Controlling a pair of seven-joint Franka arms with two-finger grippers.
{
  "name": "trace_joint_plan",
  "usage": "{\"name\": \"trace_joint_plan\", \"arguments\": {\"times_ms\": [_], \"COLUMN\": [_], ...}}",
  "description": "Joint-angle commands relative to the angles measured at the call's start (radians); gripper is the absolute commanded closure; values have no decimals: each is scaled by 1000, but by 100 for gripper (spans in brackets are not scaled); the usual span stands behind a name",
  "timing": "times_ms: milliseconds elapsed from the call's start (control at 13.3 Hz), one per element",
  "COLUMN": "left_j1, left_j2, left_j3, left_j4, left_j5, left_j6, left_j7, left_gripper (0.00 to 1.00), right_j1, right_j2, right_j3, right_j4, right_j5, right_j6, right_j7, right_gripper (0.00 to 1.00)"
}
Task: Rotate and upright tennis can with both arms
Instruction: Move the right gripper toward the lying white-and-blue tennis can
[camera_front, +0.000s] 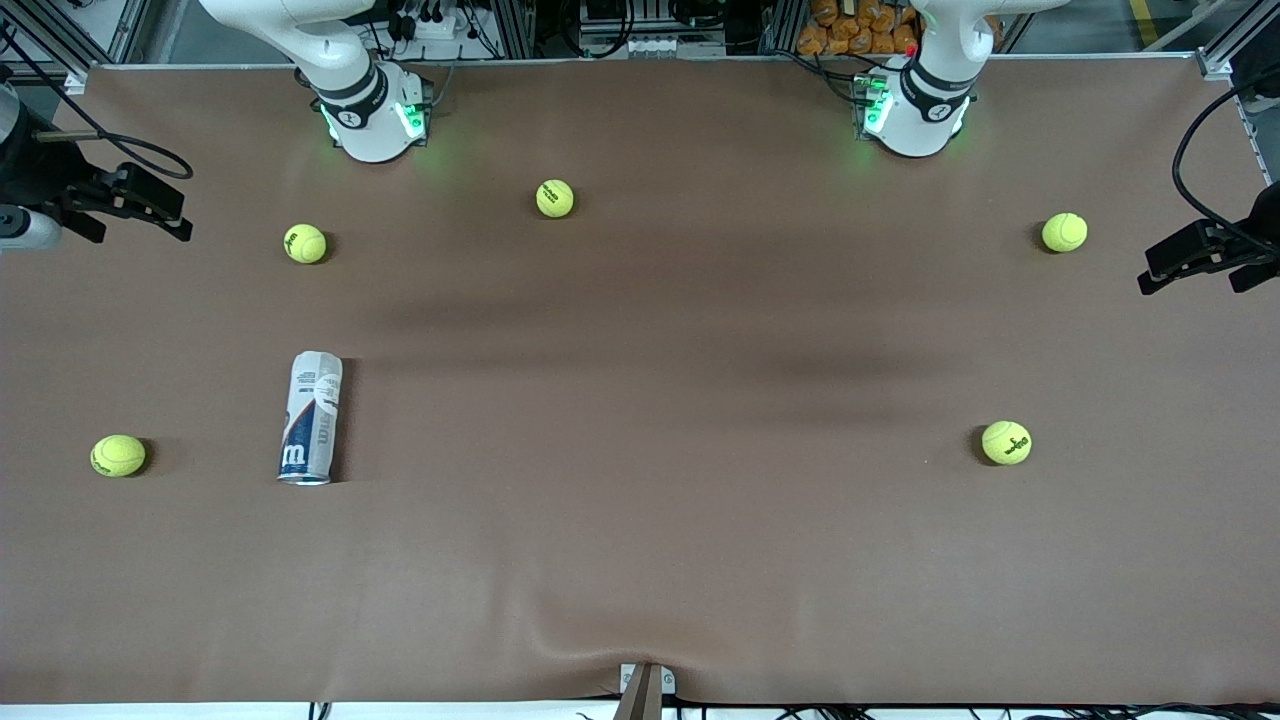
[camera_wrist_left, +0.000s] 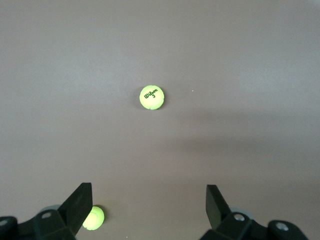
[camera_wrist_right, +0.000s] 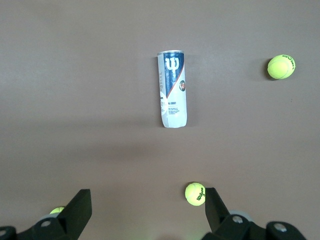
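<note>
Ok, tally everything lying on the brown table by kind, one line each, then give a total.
Yellow-green felt tennis balls: 5
Clear-plastic cylindrical tennis can with white and dark-blue label, lying on its side: 1
Total: 6

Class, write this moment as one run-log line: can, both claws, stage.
tennis can: lying flat, untouched | left claw: open, waiting | right claw: open, waiting | stage: not started
</note>
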Motion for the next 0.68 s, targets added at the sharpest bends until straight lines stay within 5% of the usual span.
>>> {"name": "trace_joint_plan", "arguments": {"times_ms": [0,601], "left_j1": [6,9], "left_j2": [3,12], "left_j3": [-6,-6], "left_j4": [12,11], "left_j5": [-14,-14], "left_j6": [-12,-12], "left_j7": [-3,-3], "left_gripper": [0,0], "right_j1": [-3,-4], "right_j2": [-22,-9], "right_j3": [2,2], "right_j4": [-23,-24], "right_j5": [-20,-20], "right_j6": [7,8], "right_j7": [-13,-11], "right_gripper": [0,0]}}
